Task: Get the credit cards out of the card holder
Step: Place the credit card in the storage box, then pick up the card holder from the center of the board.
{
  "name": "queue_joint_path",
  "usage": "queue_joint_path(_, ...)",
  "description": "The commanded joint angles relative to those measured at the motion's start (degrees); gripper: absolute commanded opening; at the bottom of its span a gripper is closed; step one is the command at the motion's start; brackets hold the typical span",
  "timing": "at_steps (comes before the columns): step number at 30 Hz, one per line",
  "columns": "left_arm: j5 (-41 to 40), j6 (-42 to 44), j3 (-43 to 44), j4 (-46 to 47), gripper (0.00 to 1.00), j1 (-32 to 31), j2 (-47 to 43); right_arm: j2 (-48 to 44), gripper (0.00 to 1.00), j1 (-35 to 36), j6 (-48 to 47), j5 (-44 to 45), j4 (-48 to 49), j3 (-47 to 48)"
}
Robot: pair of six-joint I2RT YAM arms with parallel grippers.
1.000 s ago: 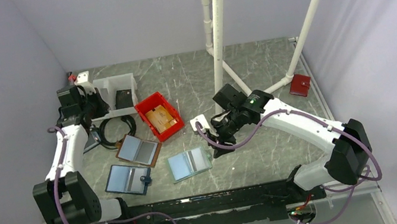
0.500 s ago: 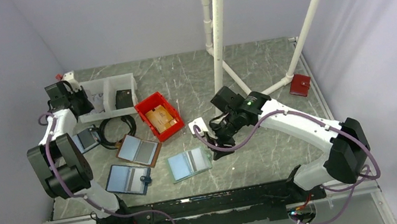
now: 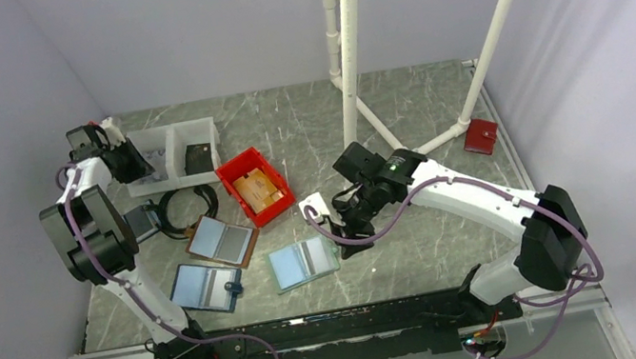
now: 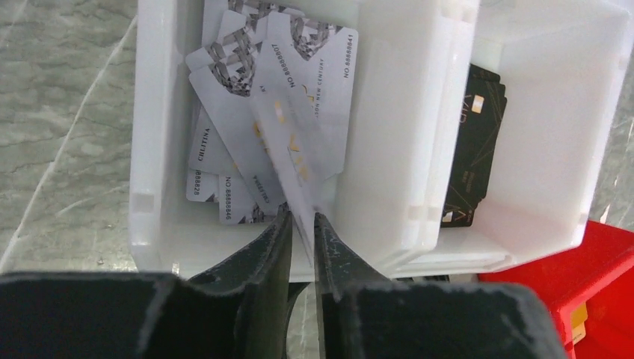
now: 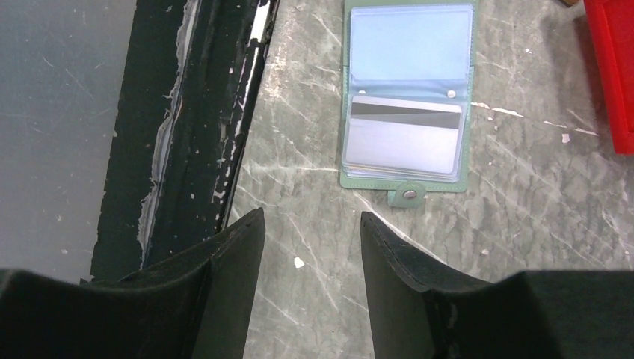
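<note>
Plainly, the left jaws flanked a white credit card (image 4: 295,164) over a bin (image 4: 389,149) of "NEW CENTURY" cards (image 4: 329,67), grip unclear; the right jaws gaped near the open card holder (image 5: 407,97) on the bench (image 5: 486,247).

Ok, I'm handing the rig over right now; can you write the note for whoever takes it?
Left gripper: over the white bin's left compartment, jaws narrow around a white card; gripped or released, unclear.
Right gripper: open, empty, above the table near the card holder.
Done: other white cards and black cards lie in the bin.
Left: at least one grey card sits in the holder's pocket.
</note>
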Motion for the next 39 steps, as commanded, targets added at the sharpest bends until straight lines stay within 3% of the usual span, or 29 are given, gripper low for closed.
queue_joint_path(1,-1.3,-5.8,7.1,-7.6,0.25,0.2,2.5,0.3,0.52,0.5,-1.1,0.4,0.6,-0.1)
queue_joint_path(6,-7.9,-11.4,11.1,-11.2,0.37,0.2,0.6,0.8,0.53,0.7,-1.2,0.6,0.5,-0.1)
queue_joint_path(11,-6.6,-15.0,3.7,-3.3,0.4,0.3,-9.7,1.1,0.52,0.8,-1.3,0.9,0.5,-0.1)
queue_joint_path(16,-2.0,-22.3,-10.9,5.3,0.63,0.7,-22.0,0.4,0.53,0.8,-1.7,1.6,0.3,-0.1)
queue_joint_path(21,-3.9,-32.5,-26.5,11.4,0.98,2.5,-34.8,-0.6,0.52,-0.6,-2.6,1.5,0.0,-0.4)
queue_joint_path(24,-1.1,-33.8,-32.0,12.0,0.99,2.8,-39.6,-0.6,0.52,-1.6,-3.9,1.3,-0.4,-0.8)
queue_joint_path(32,17.7,-32.8,-38.5,9.9,1.0,2.7,-47.1,-0.3,0.52,-2.9,-6.3,1.4,-1.1,-2.0)
queue_joint_path(39,19.0,-32.4,-43.3,4.4,0.99,-4.0,-55.8,0.1,0.52,-3.5,-6.6,1.5,-1.0,-2.1)
